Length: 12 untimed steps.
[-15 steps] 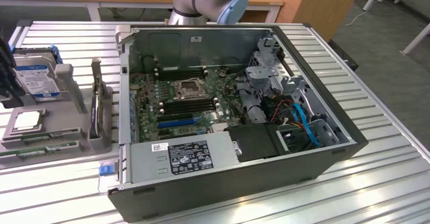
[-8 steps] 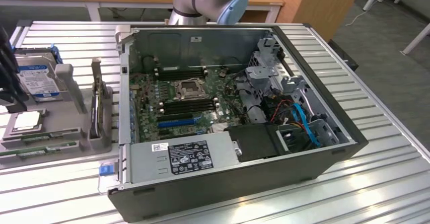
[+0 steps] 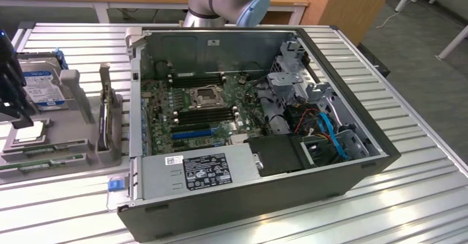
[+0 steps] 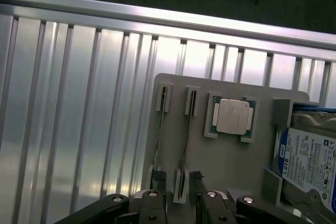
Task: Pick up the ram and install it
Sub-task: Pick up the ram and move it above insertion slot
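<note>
Two sticks (image 4: 159, 129) stand edgewise in the grey holder (image 4: 231, 156); the claw (image 4: 177, 180), open, hangs above the ram (image 4: 187, 135) nearer the processor (image 4: 232, 116). Centre it; close evenly on both faces.

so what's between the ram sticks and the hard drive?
The square silver processor, seated on the grey tray, between the nearer ram stick and the hard drive. The wrist view shows it.

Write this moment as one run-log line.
gripper: open, above ram | ram: in tray, unheld | install: not done
</note>
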### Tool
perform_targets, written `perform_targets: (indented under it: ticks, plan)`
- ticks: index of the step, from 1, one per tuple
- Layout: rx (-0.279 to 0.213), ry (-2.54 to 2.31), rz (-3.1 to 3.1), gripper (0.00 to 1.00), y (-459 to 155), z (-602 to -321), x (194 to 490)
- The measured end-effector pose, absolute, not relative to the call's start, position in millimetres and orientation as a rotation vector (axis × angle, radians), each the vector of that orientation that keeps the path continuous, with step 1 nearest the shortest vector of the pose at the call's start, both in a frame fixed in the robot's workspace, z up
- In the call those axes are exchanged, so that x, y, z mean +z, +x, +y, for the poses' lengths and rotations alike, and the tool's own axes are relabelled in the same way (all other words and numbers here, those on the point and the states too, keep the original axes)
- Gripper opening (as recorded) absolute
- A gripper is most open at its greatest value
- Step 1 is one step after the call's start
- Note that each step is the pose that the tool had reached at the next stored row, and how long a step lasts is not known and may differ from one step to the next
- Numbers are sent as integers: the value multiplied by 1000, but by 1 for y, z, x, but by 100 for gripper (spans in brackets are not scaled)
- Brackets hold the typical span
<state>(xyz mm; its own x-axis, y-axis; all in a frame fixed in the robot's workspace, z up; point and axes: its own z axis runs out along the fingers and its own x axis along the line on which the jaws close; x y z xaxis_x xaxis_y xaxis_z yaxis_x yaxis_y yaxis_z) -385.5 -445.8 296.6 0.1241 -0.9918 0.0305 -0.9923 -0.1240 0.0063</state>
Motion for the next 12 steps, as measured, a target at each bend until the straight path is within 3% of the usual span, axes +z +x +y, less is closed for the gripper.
perform_targets:
  ticks: [12]
  plan:
    - [29, 2335, -2064, 32, -386, -446, 275]
